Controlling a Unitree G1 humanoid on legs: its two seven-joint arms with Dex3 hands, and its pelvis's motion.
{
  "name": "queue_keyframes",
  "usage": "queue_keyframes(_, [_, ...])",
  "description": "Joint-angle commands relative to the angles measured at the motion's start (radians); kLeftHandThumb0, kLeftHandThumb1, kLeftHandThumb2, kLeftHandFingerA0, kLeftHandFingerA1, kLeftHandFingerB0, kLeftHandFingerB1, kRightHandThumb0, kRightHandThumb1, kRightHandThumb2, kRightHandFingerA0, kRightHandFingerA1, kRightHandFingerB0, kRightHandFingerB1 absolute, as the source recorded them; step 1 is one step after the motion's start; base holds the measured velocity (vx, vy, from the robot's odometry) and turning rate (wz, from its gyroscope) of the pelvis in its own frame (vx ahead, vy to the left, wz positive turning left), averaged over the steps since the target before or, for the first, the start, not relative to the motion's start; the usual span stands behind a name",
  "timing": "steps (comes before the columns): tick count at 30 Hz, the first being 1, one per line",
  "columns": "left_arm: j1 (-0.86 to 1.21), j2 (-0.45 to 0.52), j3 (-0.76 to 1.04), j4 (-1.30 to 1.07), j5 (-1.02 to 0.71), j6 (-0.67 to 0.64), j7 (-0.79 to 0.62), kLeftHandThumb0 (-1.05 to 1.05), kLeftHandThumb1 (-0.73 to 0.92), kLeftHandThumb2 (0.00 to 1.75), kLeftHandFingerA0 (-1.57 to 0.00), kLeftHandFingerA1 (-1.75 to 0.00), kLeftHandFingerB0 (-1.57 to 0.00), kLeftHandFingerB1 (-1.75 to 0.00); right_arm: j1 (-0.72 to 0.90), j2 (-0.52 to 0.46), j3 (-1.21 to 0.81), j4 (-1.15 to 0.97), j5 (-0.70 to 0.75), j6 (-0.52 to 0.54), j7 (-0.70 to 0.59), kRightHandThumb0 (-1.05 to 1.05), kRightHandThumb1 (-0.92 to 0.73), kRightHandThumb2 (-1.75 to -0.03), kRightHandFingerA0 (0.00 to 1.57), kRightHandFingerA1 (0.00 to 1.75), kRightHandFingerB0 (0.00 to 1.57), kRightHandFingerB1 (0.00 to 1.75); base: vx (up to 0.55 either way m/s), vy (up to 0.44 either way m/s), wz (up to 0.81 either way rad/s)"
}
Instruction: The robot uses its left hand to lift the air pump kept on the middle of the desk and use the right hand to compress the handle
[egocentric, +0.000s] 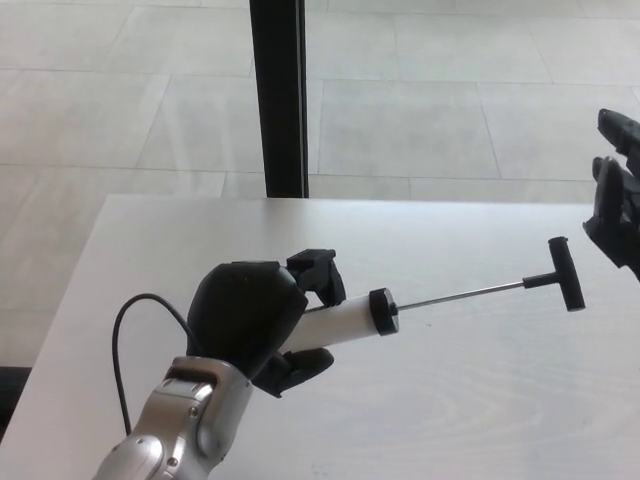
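Observation:
My left hand (255, 325) is shut on the white barrel of the air pump (345, 320), holding it above the desk and pointing right. A black cap ends the barrel, and a thin metal rod runs out to the black T-handle (564, 274), fully extended. My right hand (616, 200) shows at the right edge, a little right of and above the handle, apart from it, with nothing in it. A black cable (130, 340) loops from my left wrist to the left of my forearm.
The white desk (450, 400) fills the lower picture, its far edge near the middle. A black post (278, 95) stands behind the desk on a grey tiled floor.

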Motion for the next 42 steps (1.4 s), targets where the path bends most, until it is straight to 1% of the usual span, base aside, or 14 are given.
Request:
queue_keyframes(1, [-0.021,0.000,0.010,0.014,-0.006,-0.026,0.032,-0.19,0.36,1.40,-1.01,-1.75,-0.83,-1.63,-0.007,0.045,-0.027,-0.021,0.000,-0.009,-0.062,-0.80,-0.92,-0.76,0.18,0.40,0.25,0.36,0.00,0.000,0.00])
queue_keyframes(4, [-0.032,-0.005,0.011,0.019,-0.006,-0.025,0.042,-0.18,0.39,1.34,-1.01,-1.75,-0.88,-1.54,-0.013,0.061,-0.029,-0.024,-0.016,-0.010,-0.080,-0.79,-0.92,-0.80,0.21,0.39,0.24,0.35,0.00,0.000,0.00])
queue_keyframes(9, [-0.053,-0.006,0.012,0.028,0.000,-0.031,0.060,-0.15,0.41,1.31,-1.00,-1.75,-0.87,-1.55,-0.033,0.102,-0.038,-0.015,-0.023,-0.036,-0.127,-0.83,-0.92,-0.82,0.25,0.45,0.25,0.37,0.00,0.000,0.00])
queue_keyframes(10, [-0.055,-0.006,0.012,0.034,-0.003,-0.037,0.066,-0.15,0.40,1.32,-0.99,-1.75,-0.87,-1.55,-0.035,0.106,-0.036,-0.008,-0.034,-0.049,-0.140,-0.81,-0.92,-0.76,0.27,0.45,0.24,0.37,0.00,0.000,0.00])
queue_keyframes(11, [-0.057,-0.005,0.012,0.036,-0.005,-0.042,0.070,-0.22,0.45,1.20,-1.26,-1.43,-1.07,-1.30,-0.036,0.112,-0.038,-0.008,-0.035,-0.051,-0.145,-0.81,-0.92,-0.77,0.27,0.45,0.24,0.37,0.00,0.000,0.00])
queue_keyframes(12, [-0.057,-0.006,0.013,0.039,-0.008,-0.047,0.076,-0.21,0.44,1.20,-1.26,-1.43,-1.07,-1.30,-0.037,0.116,-0.039,-0.007,-0.035,-0.055,-0.149,-0.81,-0.91,-0.78,0.26,0.46,0.24,0.38,0.00,0.000,0.00])
queue_keyframes(13, [-0.058,-0.008,0.015,0.043,-0.013,-0.050,0.080,-0.15,0.41,1.32,-0.97,-1.75,-0.84,-1.58,-0.038,0.127,-0.043,-0.006,-0.031,-0.062,-0.152,-0.79,-0.92,-0.78,0.26,0.46,0.24,0.37,0.00,0.000,0.00])
queue_keyframes(18, [-0.078,-0.017,0.023,0.047,-0.015,-0.042,0.073,-0.16,0.40,1.32,-0.94,-1.75,-0.84,-1.50,-0.046,0.152,-0.049,-0.004,-0.023,-0.076,-0.163,-0.79,-0.91,-0.78,0.26,0.44,0.24,0.37,0.00,0.000,0.00])
queue_keyframes(24, [-0.082,-0.043,0.040,0.038,-0.034,-0.022,0.061,-0.17,0.37,1.38,-0.92,-1.72,-0.83,-1.52,-0.060,0.170,-0.047,-0.006,-0.029,-0.086,-0.182,-0.76,-0.92,-0.80,0.27,0.43,0.25,0.38,0.00,0.000,0.00])
queue_keyframes(32, [-0.109,-0.059,0.033,0.051,-0.013,0.002,0.030,-0.17,0.42,1.28,-0.91,-1.75,-0.81,-1.52,-0.079,0.176,-0.034,-0.075,0.010,-0.088,-0.125,-0.77,-0.92,-0.80,0.23,0.45,0.20,0.38,0.00,0.000,0.00])
queue_keyframes(39, [-0.146,-0.048,0.020,0.073,-0.003,0.004,-0.001,-0.17,0.45,1.26,-0.97,-1.75,-0.82,-1.54,-0.050,0.170,0.017,-0.177,-0.005,-0.028,-0.076,-0.80,-0.92,-0.82,0.24,0.46,0.22,0.38,0.00,0.000,0.00])
queue_keyframes(40, [-0.157,-0.039,0.015,0.086,0.007,-0.002,0.004,-0.24,0.45,1.19,-1.25,-1.42,-0.99,-1.23,-0.037,0.159,0.037,-0.192,-0.016,-0.021,-0.056,-0.81,-0.92,-0.82,0.24,0.45,0.22,0.38,0.00,0.000,0.00])
queue_keyframes(41, [-0.164,-0.034,0.011,0.092,0.011,-0.001,-0.002,-0.17,0.43,1.29,-0.98,-1.75,-0.84,-1.48,-0.025,0.153,0.050,-0.204,-0.020,-0.014,-0.043,-0.81,-0.92,-0.85,0.25,0.44,0.23,0.39,0.00,0.000,0.00])
queue_keyframes(42, [-0.170,-0.032,0.010,0.094,0.010,0.004,-0.013,-0.17,0.43,1.29,-0.98,-1.75,-0.84,-1.48,-0.016,0.149,0.058,-0.214,-0.019,-0.009,-0.036,-0.81,-0.92,-0.85,0.25,0.44,0.23,0.39,0.00,0.000,0.00])
